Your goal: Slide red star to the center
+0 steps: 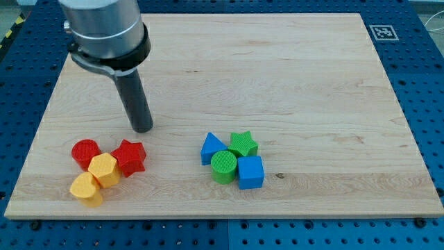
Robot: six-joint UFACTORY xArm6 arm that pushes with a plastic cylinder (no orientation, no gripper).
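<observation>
The red star lies on the wooden board at the lower left. It touches a yellow hexagon block on its left. My tip stands just above the star and slightly to its right, a small gap apart from it.
A red cylinder and a second yellow block sit by the yellow hexagon. Right of centre at the bottom lies a cluster: blue triangle, green star, green cylinder, blue cube. A tag marker is at the top right corner.
</observation>
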